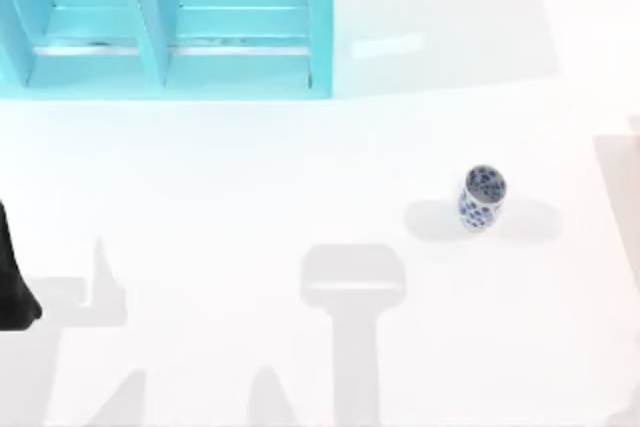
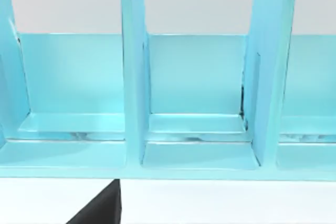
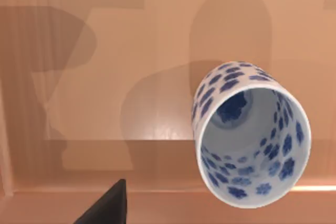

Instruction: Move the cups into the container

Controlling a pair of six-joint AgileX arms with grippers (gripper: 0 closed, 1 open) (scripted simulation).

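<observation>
Cup [image 1: 483,198], white, blue blotches, upright on table [image 1: 300,177], jaws' state impossible to tell

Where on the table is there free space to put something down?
The wide white table between the turquoise container and the cup is bare, as is the near middle. The container's compartments also look unoccupied. The cup takes a small spot toward the right; the left arm sits at the left edge.

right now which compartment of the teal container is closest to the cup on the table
The rightmost compartment of the teal container, next to its right end wall. The cup stands on the table's right half; the other compartments lie farther left.
</observation>
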